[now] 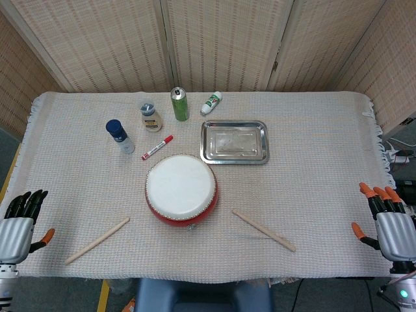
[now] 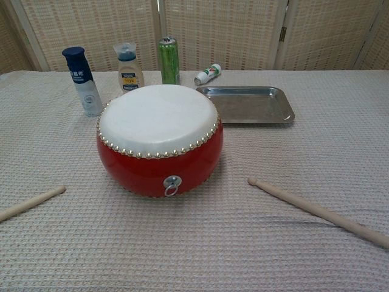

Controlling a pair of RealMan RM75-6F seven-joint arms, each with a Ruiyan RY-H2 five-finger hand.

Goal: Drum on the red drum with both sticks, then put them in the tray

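Observation:
The red drum (image 1: 181,189) (image 2: 159,139) with a white skin sits at the table's middle front. One wooden stick (image 1: 97,240) (image 2: 30,203) lies to its left, another stick (image 1: 264,229) (image 2: 319,211) to its right, both flat on the cloth. The steel tray (image 1: 234,142) (image 2: 249,104) stands behind the drum to the right, with nothing in it. My left hand (image 1: 21,224) hovers at the table's left edge, fingers apart, holding nothing. My right hand (image 1: 388,221) is at the right edge, likewise open and apart from the sticks. Neither hand shows in the chest view.
Behind the drum stand a blue-capped bottle (image 1: 119,136) (image 2: 82,81), a small brown bottle (image 1: 151,116) (image 2: 129,69) and a green can (image 1: 179,103) (image 2: 169,59). A white tube (image 1: 211,103) (image 2: 208,73) and a red marker (image 1: 157,147) lie nearby. Woven screens close the back.

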